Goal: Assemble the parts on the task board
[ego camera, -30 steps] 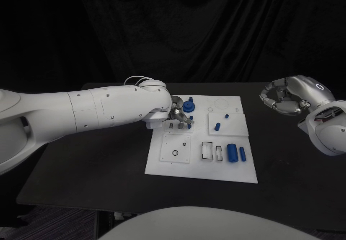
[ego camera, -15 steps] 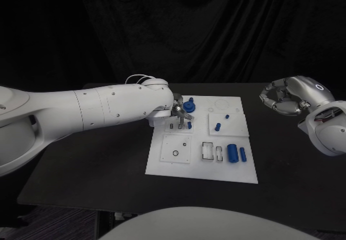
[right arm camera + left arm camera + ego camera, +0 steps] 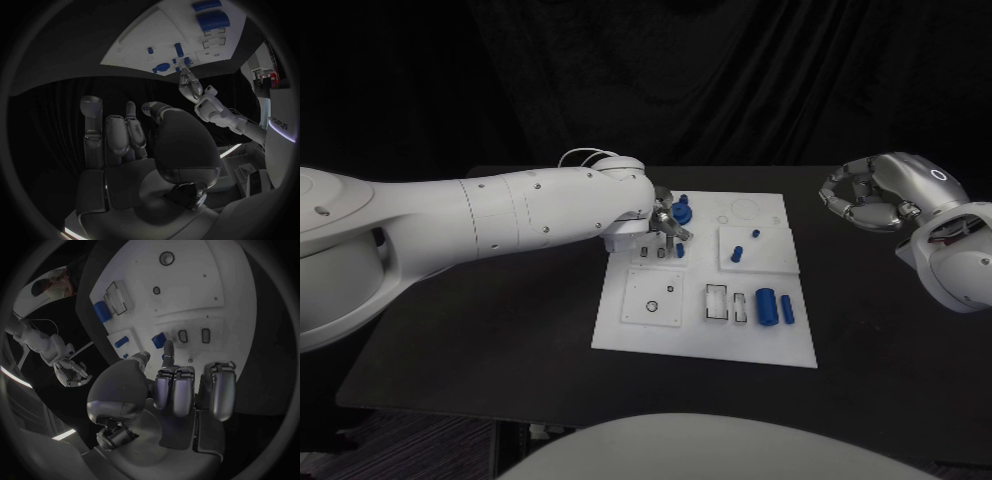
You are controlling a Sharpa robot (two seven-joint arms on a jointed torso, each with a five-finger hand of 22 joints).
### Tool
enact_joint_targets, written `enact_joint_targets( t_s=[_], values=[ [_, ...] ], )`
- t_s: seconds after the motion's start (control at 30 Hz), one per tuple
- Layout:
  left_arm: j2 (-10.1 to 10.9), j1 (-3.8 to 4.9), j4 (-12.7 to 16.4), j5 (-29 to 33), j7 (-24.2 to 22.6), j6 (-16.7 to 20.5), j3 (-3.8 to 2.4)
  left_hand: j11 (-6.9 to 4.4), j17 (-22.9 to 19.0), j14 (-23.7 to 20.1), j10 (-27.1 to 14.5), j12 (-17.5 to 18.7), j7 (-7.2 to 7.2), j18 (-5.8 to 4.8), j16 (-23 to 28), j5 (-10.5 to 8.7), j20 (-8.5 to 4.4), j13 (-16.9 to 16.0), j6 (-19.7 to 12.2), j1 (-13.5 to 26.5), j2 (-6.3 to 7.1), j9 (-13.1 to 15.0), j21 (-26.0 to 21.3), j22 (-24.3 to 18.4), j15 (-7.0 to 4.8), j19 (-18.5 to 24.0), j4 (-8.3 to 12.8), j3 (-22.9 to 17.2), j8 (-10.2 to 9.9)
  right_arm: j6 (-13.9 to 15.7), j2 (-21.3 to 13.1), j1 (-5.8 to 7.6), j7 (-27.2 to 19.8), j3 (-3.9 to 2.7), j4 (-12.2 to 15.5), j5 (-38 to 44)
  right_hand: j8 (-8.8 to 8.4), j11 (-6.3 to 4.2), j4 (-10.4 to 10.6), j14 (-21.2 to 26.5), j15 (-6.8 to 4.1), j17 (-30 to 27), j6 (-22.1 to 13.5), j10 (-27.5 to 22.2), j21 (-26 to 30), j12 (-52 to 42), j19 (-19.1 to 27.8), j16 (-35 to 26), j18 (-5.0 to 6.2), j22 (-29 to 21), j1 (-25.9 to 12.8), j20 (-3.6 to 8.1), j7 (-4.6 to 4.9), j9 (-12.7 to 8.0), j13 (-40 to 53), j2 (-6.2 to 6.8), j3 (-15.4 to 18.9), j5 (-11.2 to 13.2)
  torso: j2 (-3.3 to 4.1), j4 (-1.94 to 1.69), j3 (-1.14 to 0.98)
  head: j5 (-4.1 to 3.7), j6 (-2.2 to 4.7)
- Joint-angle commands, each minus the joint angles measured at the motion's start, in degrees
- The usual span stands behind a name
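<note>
Fingertips (image 3: pixel 674 232) of the left hand (image 3: pixel 664 227) are down at the far-left slots of the task board (image 3: pixel 711 341), beside a small blue peg (image 3: pixel 681 250); can't tell if they pinch anything. Right hand (image 3: pixel 865 198) is curled, holding nothing, well off the board's right. Progress looks partial: blue knob (image 3: pixel 681 211) stands far-left, but large cylinder (image 3: pixel 766 305) and slim one (image 3: pixel 788 309) lie loose near-right, rectangular slots (image 3: pixel 715 302) beside them empty.
</note>
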State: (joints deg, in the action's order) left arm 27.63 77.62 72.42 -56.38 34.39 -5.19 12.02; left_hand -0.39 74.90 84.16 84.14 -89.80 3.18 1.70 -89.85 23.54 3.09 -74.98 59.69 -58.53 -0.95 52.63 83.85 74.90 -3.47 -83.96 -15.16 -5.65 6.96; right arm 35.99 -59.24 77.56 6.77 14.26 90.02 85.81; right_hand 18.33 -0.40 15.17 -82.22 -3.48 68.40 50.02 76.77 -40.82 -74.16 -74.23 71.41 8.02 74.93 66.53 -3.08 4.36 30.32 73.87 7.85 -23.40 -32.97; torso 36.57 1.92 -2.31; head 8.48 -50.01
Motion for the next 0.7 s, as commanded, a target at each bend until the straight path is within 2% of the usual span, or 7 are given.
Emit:
enact_joint_targets(
  t_s=[0.03, 0.7],
  values=[
    [-0.34, 0.05, -0.34, 0.21, -0.84, -1.21, -0.03, -0.44, 15.1, 5.84, 5.86, -0.2, 0.04, 0.24, -0.15, 0.31, -0.53, -15.02, 0.03, -0.66, 0.04, 0.01, 0.0, 10.2, -0.41, -1.66, 0.17, -0.14, -0.4, 0.12, -0.01, -0.13, 0.73, -0.05, 0.04, 0.36, 0.51, -0.25, -0.38, 0.24, -0.19, 0.12, -0.02, -0.18, 0.17, 0.13, -0.13, -0.24, -0.15, 4.23, 0.91, 0.15, -0.08, 0.25, 0.08, -0.02, -0.33, -0.23, 0.04, -0.02, 0.03, 0.04, 0.01],
    [-1.61, -0.06, -1.49, 0.21, -0.89, -3.13, 0.14, -0.54, 15.1, 5.84, 5.86, -0.2, -0.09, 0.25, -0.15, 1.31, -0.59, -15.02, 0.37, -2.01, 0.0, -0.05, -0.11, 10.2, -0.48, -1.64, 1.17, -1.15, -0.53, 0.56, -0.03, -0.13, -0.49, -0.06, 0.42, 0.36, 0.71, -0.31, -0.54, 0.16, -0.23, 0.27, 0.18, -0.04, -0.23, 0.0, -0.3, -0.13, -0.21, 4.36, 1.1, 0.18, -0.16, 0.39, 0.21, 0.02, -0.4, -0.21, 0.03, 0.03, -0.03, 0.18, 0.01]
  ],
)
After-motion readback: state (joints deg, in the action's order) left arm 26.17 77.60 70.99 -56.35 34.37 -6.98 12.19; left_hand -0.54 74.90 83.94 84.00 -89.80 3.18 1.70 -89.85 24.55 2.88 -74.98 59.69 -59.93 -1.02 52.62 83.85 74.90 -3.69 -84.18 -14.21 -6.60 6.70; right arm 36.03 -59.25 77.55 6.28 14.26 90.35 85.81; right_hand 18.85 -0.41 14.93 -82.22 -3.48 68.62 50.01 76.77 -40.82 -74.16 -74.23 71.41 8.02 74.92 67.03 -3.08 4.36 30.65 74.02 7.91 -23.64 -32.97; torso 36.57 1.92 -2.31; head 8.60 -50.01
